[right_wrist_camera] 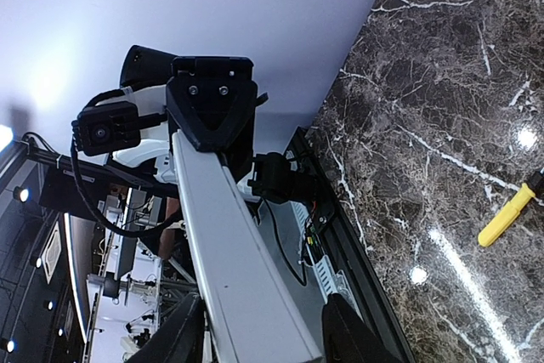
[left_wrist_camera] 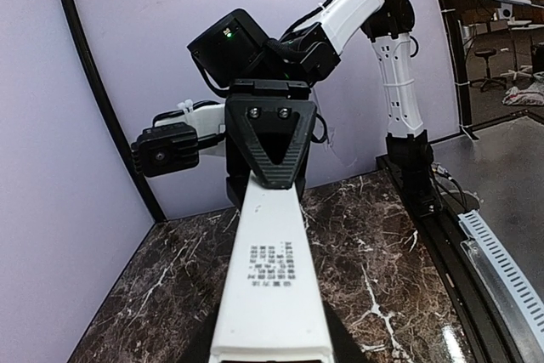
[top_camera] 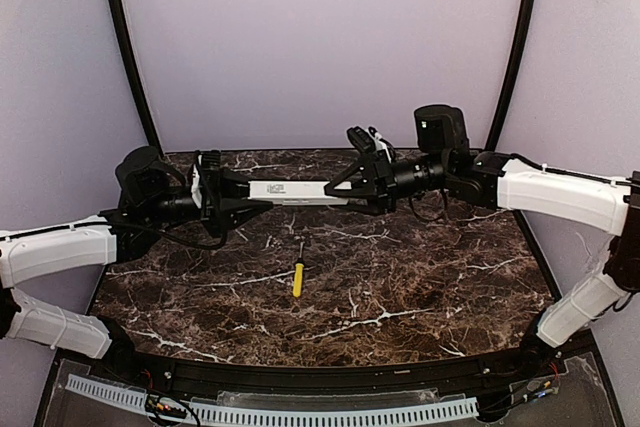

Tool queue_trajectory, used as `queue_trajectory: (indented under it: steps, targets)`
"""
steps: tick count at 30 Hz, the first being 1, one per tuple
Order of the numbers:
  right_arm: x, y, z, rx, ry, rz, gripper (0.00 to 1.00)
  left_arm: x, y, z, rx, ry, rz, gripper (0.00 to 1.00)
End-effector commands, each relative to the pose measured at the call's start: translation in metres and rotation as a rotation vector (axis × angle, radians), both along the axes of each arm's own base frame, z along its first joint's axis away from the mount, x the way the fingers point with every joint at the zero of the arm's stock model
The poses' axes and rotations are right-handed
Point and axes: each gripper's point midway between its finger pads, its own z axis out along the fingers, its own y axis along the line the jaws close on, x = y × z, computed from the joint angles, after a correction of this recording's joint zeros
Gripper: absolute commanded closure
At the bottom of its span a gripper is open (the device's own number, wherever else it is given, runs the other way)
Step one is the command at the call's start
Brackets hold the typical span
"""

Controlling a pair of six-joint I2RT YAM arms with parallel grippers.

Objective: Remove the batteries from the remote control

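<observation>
The remote control (top_camera: 295,191) is a slim white bar with a small printed label, held level in the air above the back of the table between both grippers. My left gripper (top_camera: 240,197) is shut on its left end; in the left wrist view the label face (left_wrist_camera: 270,271) runs away from the dark fingers (left_wrist_camera: 194,342) towards the other arm. My right gripper (top_camera: 352,187) is shut on the right end, its fingers (right_wrist_camera: 180,333) flanking the grey-looking bar (right_wrist_camera: 229,252). The batteries are hidden.
A yellow-handled screwdriver (top_camera: 298,275) lies on the dark marble table (top_camera: 420,277) in front of the remote, seen also in the right wrist view (right_wrist_camera: 508,214). Purple walls close the back and sides. A black rail (top_camera: 330,379) runs along the near edge.
</observation>
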Motion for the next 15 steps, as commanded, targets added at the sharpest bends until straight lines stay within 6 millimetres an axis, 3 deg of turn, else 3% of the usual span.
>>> queue_trajectory:
  steps: [1,15]
  targets:
    - [0.001,-0.011,-0.004,-0.019,-0.004,-0.026,0.54,-0.008,0.007,0.025,-0.069,-0.077,0.006,1.00]
    - [0.003,-0.032,-0.010,-0.044,-0.001,-0.072,0.54,-0.010,0.009,0.028,-0.087,-0.084,0.006,1.00]
